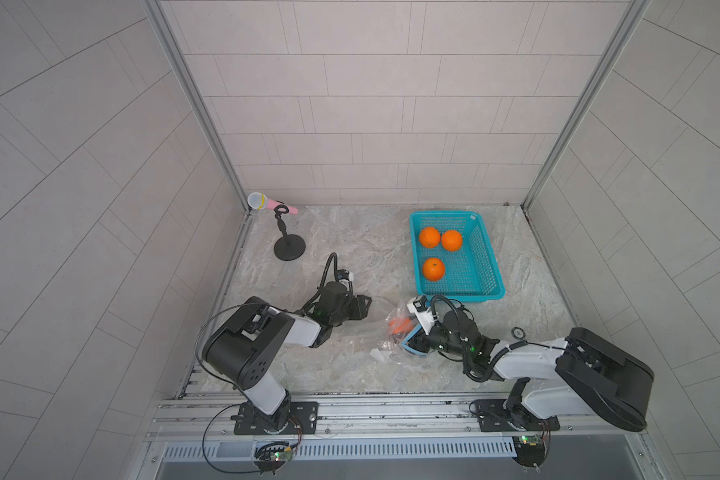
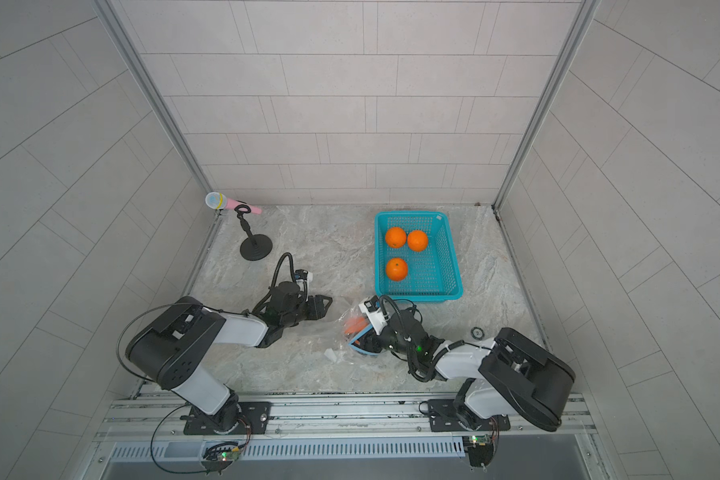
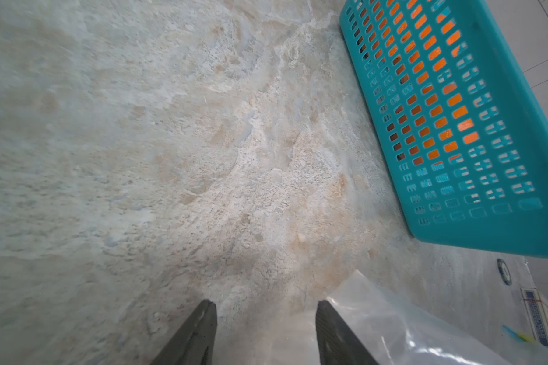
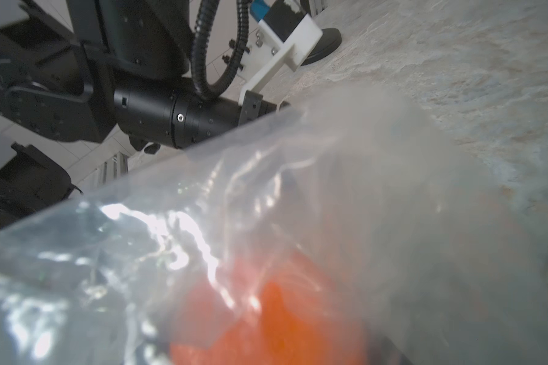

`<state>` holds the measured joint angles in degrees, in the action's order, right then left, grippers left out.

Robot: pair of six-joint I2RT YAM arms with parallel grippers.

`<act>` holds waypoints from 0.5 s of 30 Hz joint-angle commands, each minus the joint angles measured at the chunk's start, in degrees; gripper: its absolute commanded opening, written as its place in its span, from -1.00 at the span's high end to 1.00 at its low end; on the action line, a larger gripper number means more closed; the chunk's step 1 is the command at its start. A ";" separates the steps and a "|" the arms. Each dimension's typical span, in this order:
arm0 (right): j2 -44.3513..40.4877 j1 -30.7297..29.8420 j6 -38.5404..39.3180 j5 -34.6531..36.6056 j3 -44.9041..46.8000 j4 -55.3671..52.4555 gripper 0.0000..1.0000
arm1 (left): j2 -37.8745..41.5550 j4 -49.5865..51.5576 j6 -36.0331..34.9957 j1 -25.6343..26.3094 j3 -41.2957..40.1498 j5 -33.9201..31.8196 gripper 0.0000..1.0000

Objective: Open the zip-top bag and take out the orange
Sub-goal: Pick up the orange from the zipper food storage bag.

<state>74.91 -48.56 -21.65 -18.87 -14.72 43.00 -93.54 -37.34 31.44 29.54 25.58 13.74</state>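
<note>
Tabletop [image 1: 350, 257] with two arms, seen from above and from each wrist.

Bag [image 1: 385, 345]: clear film lying crumpled near the front middle of the table, just in front of the basket [image 1: 460, 296]. Its blue strip [image 1: 417, 354] curves around the nose of the right gripper [image 1: 414, 341], which reaches into the bag mouth.

Orange [image 1: 396, 327]: inside the bag, just ahead of the right gripper. In the right wrist view it shows as a blurred orange mass [image 4: 266, 322] behind the film [image 4: 298, 189], which covers most of the lens.

Right fingers: hidden by film in every view, so their spread and any hold on the orange cannot be told.

Left gripper [image 3: 263, 305]: low over the table, left of the bag. Its fingers [image 3: 200, 331] stand moderately apart over bare table, with a bag corner [image 3: 393, 331] just beside one finger.

Basket oranges [image 1: 429, 237] [image 1: 451, 240] [image 1: 433, 269]: three, loose in the basket.

Microphone [image 1: 267, 203]: on a black stand [image 1: 289, 249] at the far left corner.
</note>
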 commanded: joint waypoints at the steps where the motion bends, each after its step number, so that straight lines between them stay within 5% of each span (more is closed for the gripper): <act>1: -3.39 -3.84 3.81 11.20 -1.46 -14.64 -0.27 | 1.73 1.64 -0.66 0.07 -0.18 -0.71 -0.13; 4: -3.23 -4.21 2.65 15.52 -0.86 -12.11 -0.24 | 8.02 -0.69 2.42 0.15 -2.43 2.59 -0.41; 7: -3.77 -4.56 4.07 18.86 -0.31 -11.86 -0.24 | 16.73 7.83 4.06 0.23 -1.24 5.47 -0.97; 11: -2.20 -4.54 5.07 18.12 1.85 -7.06 -0.24 | 28.95 19.41 4.05 1.14 -1.74 5.70 -1.00; 15: 1.38 -4.44 3.33 17.53 2.45 -1.61 -0.24 | 35.74 17.65 9.45 3.73 -5.27 11.73 -1.00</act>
<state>74.52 -52.86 -18.06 -2.50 -12.82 37.01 -59.79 -23.07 36.77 31.59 22.98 20.36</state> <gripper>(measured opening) 0.733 0.999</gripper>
